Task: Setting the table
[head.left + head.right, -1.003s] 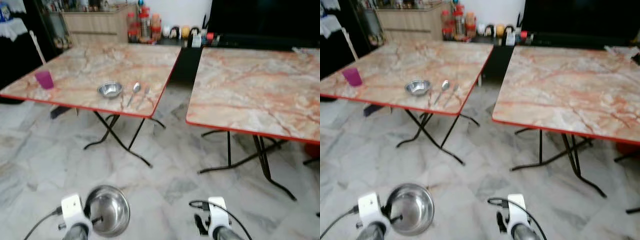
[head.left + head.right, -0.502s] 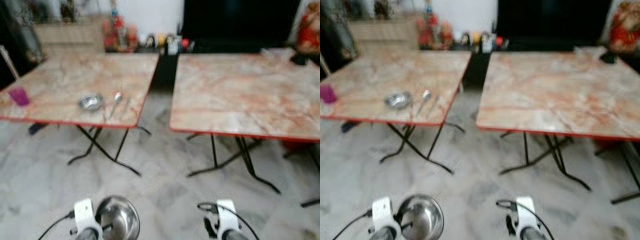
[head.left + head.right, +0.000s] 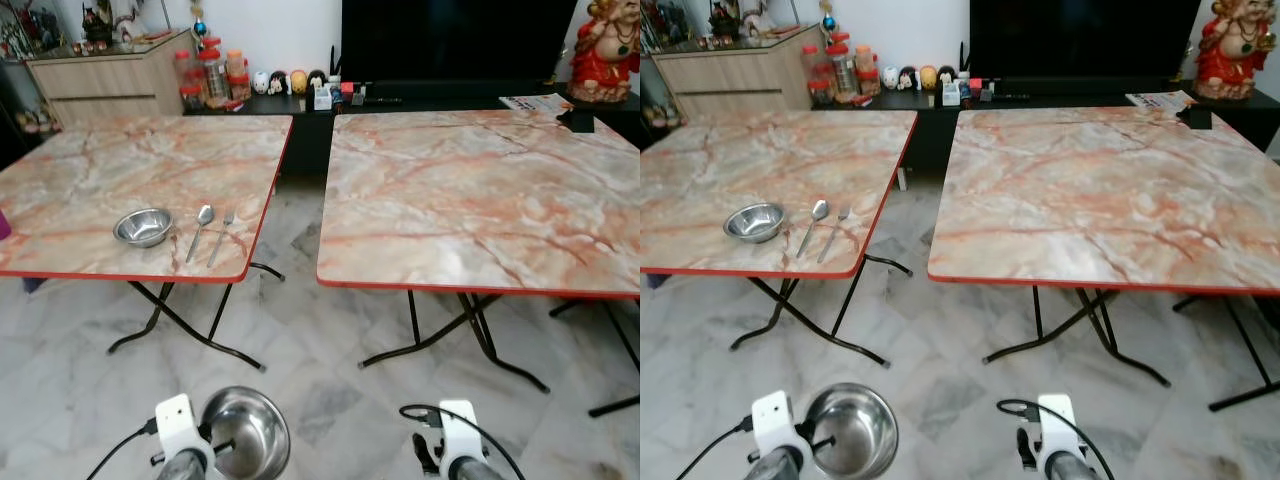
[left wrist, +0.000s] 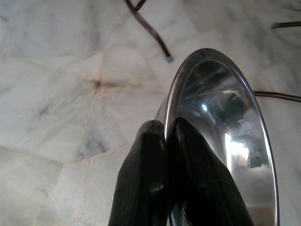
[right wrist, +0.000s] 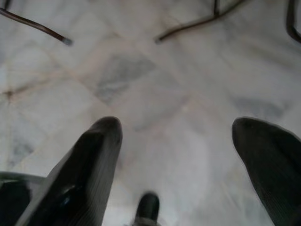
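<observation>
left claw (image 4: 165, 141) pinching rim of shiny steel bowl (image 4: 225, 136) | right claw (image 5: 176, 155) spread, above marble floor (image 5: 141, 70)

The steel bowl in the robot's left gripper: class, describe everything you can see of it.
The steel bowl is round, shiny and empty, its polished inside mirroring light. It is carried low over the marble floor, in front of both tables, opening up towards the head camera. The left gripper pinches its rim, with the two black fingers pressed together on the wall. Nothing else touches it.
</observation>
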`<state>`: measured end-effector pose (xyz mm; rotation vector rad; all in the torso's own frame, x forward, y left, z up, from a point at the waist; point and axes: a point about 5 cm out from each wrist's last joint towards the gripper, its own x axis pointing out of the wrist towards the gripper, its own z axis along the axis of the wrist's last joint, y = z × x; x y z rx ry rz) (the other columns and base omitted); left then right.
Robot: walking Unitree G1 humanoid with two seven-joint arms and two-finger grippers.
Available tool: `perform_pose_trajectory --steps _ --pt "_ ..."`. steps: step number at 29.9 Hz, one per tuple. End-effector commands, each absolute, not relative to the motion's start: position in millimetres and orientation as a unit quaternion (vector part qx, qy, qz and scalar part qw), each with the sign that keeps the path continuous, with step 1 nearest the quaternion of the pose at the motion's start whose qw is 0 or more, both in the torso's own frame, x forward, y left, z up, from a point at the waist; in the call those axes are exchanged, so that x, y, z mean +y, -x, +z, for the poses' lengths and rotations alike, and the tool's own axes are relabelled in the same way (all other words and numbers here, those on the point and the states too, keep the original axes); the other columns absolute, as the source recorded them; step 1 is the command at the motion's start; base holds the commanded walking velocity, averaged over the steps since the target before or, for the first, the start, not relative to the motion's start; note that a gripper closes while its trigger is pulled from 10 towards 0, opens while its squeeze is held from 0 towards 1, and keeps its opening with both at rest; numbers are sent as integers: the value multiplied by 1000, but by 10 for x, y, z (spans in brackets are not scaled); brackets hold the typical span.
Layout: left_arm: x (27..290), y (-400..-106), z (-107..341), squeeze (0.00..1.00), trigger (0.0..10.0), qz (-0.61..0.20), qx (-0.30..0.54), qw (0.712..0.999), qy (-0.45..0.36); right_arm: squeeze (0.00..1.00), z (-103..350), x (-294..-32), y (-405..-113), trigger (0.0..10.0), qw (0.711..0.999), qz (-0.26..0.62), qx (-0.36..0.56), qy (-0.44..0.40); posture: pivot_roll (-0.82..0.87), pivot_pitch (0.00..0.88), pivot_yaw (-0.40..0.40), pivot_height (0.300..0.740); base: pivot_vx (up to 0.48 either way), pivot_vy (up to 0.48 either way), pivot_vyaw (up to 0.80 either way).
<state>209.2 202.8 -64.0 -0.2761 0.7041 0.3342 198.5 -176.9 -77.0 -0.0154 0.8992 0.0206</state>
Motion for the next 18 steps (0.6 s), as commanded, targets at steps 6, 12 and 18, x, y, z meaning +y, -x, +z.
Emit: perform_pose_trajectory --steps 6,12,18 --pt "2089 -2103 -623 0 10000 171 338 916 131 0 -752 -1705 -2027 10000 903 20 428 5 4 0 0 731 405 0 0" --pt "2079 -2099 -630 0 10000 169 341 916 130 0 -753 -1710 -2025 10000 903 21 429 6 2 0 0 731 395 0 0" --pt "2083 -2067 -654 0 10000 173 354 911 122 0 -756 -1713 -2020 10000 902 23 431 7 -4 0 -3 731 65 0 0"
